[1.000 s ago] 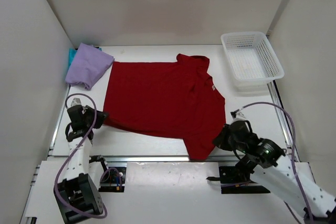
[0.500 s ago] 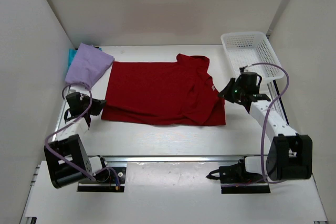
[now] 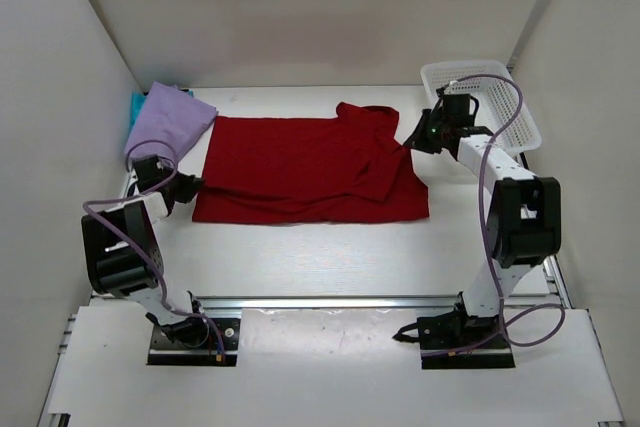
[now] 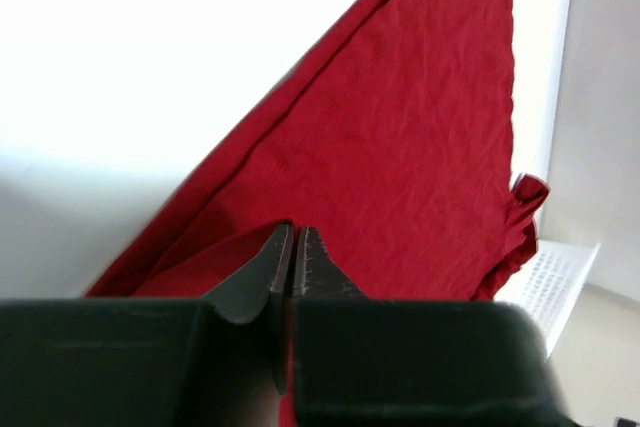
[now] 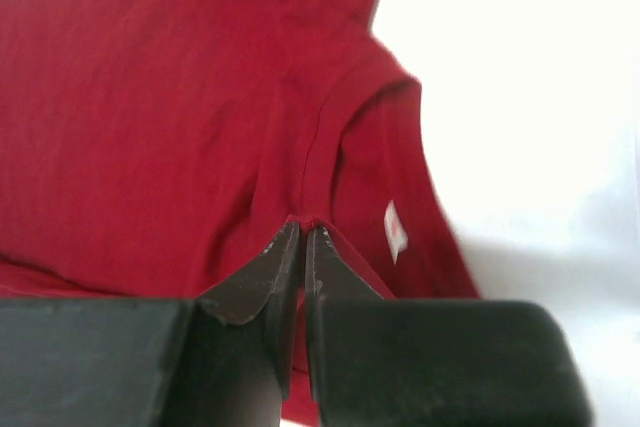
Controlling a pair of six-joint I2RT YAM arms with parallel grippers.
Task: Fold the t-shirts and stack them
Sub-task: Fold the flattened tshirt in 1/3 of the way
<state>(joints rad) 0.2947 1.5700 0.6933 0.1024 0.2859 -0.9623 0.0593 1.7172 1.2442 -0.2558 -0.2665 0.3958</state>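
Observation:
The deep red t-shirt [image 3: 300, 167] lies across the middle of the table, its near part folded over itself. My left gripper [image 3: 190, 187] is at the shirt's left edge and shut on the red cloth, as the left wrist view [image 4: 294, 233] shows with the shirt [image 4: 410, 137] stretching away. My right gripper [image 3: 408, 140] is at the shirt's right edge near the collar, shut on a fold of red cloth [image 5: 303, 226]. The folded lavender t-shirt [image 3: 168, 123] lies at the far left on the teal t-shirt [image 3: 135, 105], of which only an edge shows.
A white mesh basket [image 3: 500, 132] stands at the far right, just behind my right arm. White walls close in the table at the back and on both sides. A metal rail [image 3: 320, 300] runs along the near edge.
Both grippers have carried the shirt's near edge away from me, folding it over. The right gripper went from the near right corner up to the basket; the left moved slightly farther back.

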